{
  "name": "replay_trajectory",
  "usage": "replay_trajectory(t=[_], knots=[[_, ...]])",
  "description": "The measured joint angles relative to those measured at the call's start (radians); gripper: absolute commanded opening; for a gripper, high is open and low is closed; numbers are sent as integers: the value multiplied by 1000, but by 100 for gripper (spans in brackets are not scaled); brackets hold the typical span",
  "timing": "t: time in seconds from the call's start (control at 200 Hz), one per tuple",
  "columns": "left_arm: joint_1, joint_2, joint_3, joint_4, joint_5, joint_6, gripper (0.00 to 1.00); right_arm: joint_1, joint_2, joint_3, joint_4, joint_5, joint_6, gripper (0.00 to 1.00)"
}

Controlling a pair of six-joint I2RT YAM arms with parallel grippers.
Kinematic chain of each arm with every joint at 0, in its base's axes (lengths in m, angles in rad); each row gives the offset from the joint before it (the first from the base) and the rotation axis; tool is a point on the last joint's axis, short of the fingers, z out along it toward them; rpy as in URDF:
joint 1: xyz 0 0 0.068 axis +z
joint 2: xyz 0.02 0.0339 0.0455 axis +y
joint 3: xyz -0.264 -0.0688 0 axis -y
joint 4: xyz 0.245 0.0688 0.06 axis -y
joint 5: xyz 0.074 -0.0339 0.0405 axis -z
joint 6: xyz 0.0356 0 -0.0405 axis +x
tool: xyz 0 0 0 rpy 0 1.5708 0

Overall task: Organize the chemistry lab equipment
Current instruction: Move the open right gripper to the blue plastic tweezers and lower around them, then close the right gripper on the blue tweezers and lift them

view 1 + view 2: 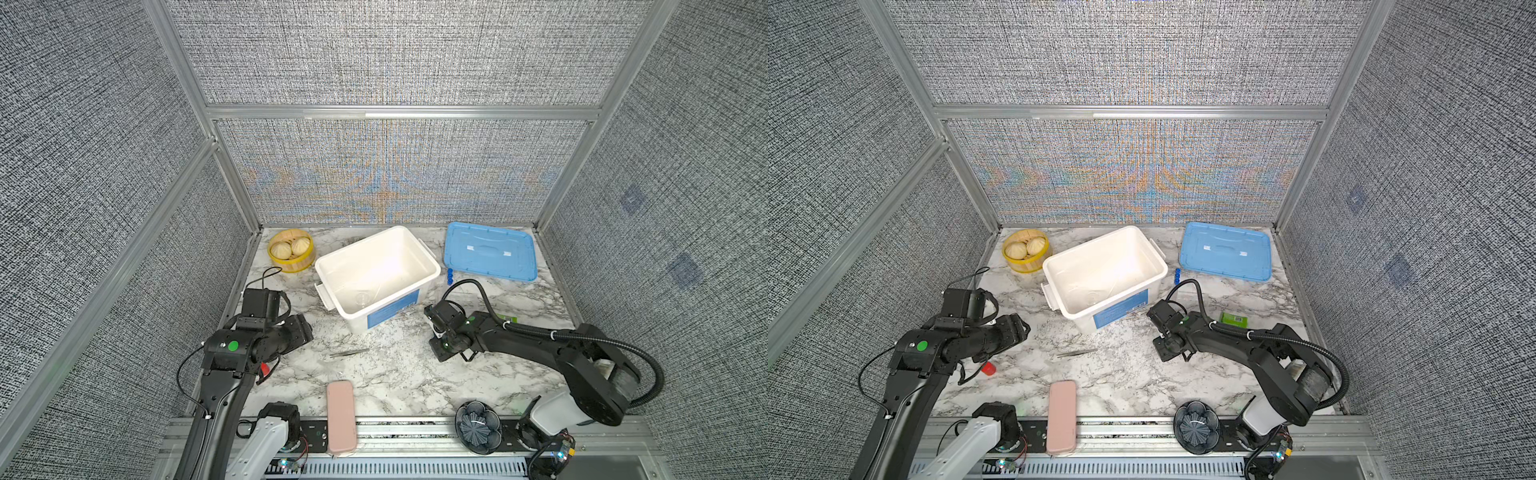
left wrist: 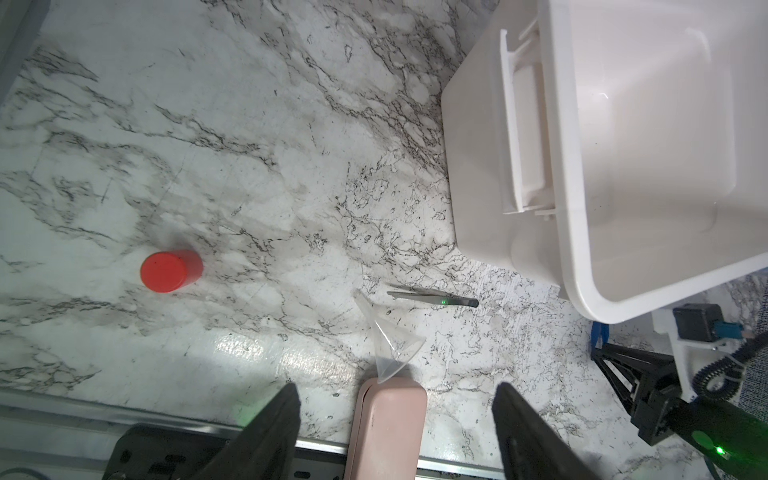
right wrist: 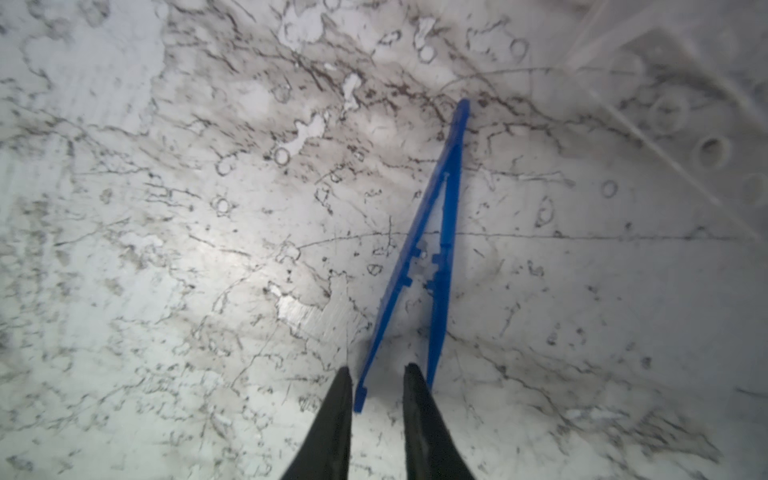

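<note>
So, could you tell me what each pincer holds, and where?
Nothing yet: right pincer straddles one leg of the blue tweezers near its tip; left pincer open, empty.

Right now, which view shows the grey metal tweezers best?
Left wrist view: the grey metal tweezers lie close and sharp. In both top views they are a thin sliver; the right wrist view misses them.
</note>
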Motion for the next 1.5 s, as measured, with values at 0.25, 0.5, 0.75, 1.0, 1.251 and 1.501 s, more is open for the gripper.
replay_trajectory(t=[0.25,0.5,0.75,1.0,1.251,1.501], knots=[[0,5,-7,5,0,0,75,2,20,42,-42,22,15,47],[0,0,-10,7,1,0,75,-3,89,66,-68,53,56,54],[0,-4,-10,7,0,0,75,-2,136,85,-25,25,72,22],[0,-3,-11,6,0,1,75,-3,99,66,-42,0,63,2],[0,20,-8,6,0,2,75,3,-23,46,-77,-31,56,2],[0,37,13,14,-2,3,75,3,-210,83,-141,-42,42,2]])
